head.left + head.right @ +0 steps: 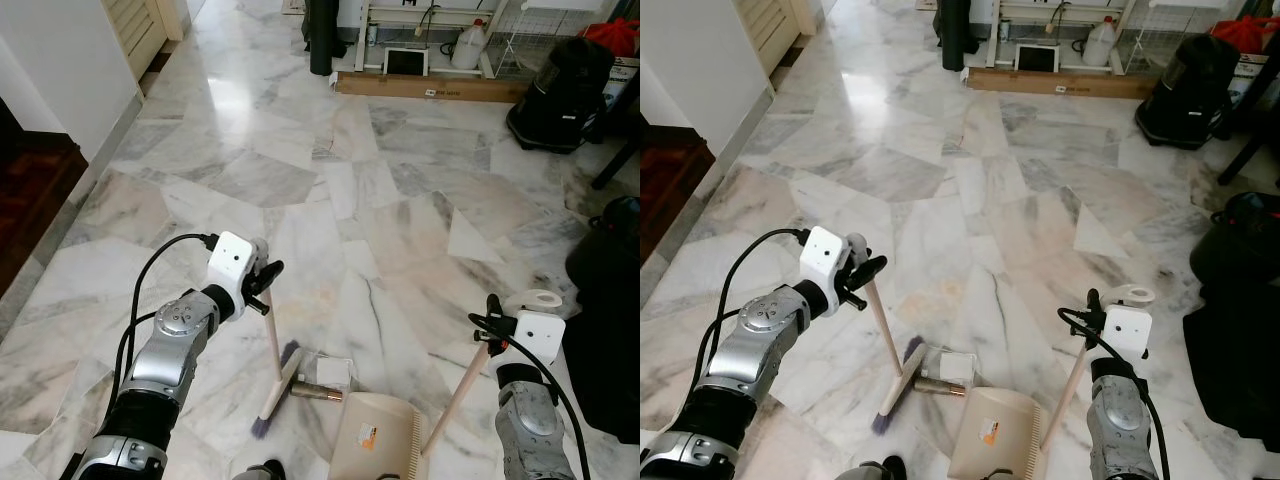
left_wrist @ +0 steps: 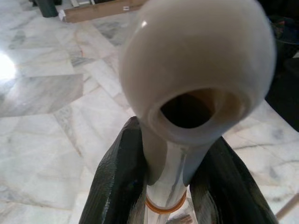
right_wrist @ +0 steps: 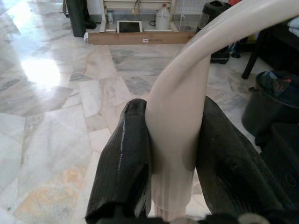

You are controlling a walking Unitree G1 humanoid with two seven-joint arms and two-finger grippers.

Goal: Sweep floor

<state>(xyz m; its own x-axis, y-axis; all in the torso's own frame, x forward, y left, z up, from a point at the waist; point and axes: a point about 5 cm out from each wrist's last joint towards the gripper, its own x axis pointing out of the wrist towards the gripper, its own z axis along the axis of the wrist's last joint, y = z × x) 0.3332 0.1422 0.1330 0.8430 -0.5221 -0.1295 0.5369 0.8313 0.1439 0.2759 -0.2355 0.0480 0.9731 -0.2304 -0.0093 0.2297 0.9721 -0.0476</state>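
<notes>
Left hand (image 1: 266, 287) is clenched on the top of the broom (image 1: 272, 365) handle; in the left wrist view its two black fingers (image 2: 117, 182) press on either side of the pale shaft just under the rounded, hollow end cap. From that grip the handle slants down toward the robot to the broom head, whose purple bristles rest on the marble floor (image 1: 400, 200) in front of the robot's feet. Just beside the bristles lie a small brown cylindrical piece of litter (image 1: 316, 393) and a flat white scrap (image 1: 334, 372), the two touching each other. Next to them, nearer the robot, sits the beige dustpan (image 1: 375, 437), its open mouth facing the litter. A thin pale handle rises from the pan's right side up to the right hand (image 1: 492, 326), which is clamped around it; the right wrist view shows the fingers (image 3: 126, 163) squeezing the cream shaft on both sides, with its looped end curving above. Well apart, at the far wall, a long cardboard box (image 1: 430, 88) lies on the floor, and a black vacuum cleaner (image 1: 560, 95) stands to its right.
</notes>
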